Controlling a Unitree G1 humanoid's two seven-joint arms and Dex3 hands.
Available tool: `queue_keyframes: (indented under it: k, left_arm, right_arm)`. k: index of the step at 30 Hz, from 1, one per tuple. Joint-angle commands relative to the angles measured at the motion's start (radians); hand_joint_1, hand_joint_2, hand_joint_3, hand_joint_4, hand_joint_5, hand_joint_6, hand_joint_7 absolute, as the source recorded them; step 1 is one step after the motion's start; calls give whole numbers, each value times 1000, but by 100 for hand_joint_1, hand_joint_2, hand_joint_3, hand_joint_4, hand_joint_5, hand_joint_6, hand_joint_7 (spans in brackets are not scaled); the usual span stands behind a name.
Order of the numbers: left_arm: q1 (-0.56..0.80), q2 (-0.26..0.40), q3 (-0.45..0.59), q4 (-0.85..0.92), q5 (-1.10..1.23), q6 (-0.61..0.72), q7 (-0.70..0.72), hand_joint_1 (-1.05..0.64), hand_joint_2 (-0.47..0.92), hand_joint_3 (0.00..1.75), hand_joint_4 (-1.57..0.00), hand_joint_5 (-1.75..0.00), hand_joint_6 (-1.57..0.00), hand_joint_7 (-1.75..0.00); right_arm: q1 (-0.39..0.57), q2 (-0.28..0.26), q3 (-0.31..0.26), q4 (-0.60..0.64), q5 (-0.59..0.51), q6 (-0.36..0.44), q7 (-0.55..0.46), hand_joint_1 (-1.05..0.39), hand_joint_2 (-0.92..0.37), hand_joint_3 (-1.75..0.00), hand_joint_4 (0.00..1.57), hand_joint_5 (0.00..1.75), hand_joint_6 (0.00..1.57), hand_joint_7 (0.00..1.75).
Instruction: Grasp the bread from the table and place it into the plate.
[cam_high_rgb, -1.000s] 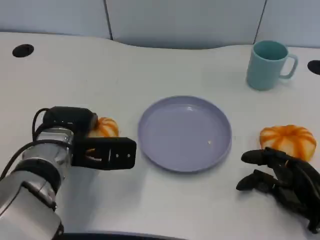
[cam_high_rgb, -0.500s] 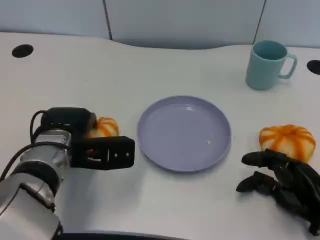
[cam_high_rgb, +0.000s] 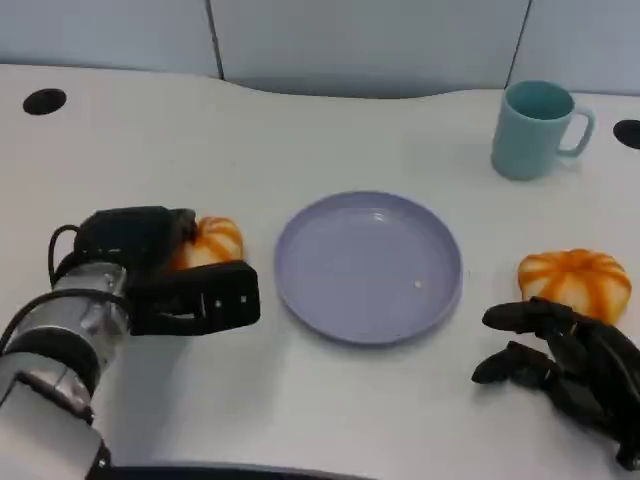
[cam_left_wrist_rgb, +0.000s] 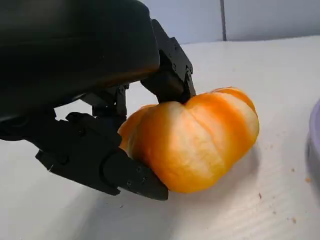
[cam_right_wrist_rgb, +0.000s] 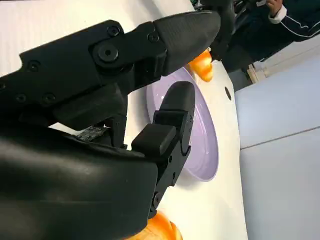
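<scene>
While the left hand (cam_high_rgb: 185, 295) grips one bread (cam_left_wrist_rgb: 192, 140), the plate (cam_high_rgb: 368, 265) (lavender) holds crumbs.

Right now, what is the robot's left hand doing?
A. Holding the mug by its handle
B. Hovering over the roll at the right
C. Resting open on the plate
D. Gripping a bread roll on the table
D: the left wrist view shows the left hand with its fingers closed around a bread roll that sits on the table, beside the plate.
</scene>
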Motion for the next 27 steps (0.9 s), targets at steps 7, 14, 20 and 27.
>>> queue_keyframes:
  k: [7, 14, 20, 27]
  left_arm:
    - [-78, 54, 29, -30, -20, -80, 26, -23, 62, 91, -80, -175, -60, -174]
    - [-120, 39, 37, -43, -19, -133, 26, -24, 64, 95, -80, -175, -60, -175]
    - [-166, -16, 12, -55, 4, -152, 33, -25, 65, 97, -82, -175, -62, -175]
    - [-202, -87, -23, -54, 19, -155, 42, -27, 62, 94, -86, -175, -63, -175]
  right_arm:
    - [5, -7, -6, 35, 6, 37, -12, -38, -92, -10, 63, 112, 75, 69]
    - [5, -9, 1, 35, -4, 23, -18, -39, -92, -10, 64, 110, 76, 68]
    - [0, -10, 1, 39, -4, 25, -19, -38, -92, -12, 65, 110, 76, 67]
    - [-5, -6, 0, 50, -5, 24, -28, -36, -92, -11, 64, 109, 76, 67]
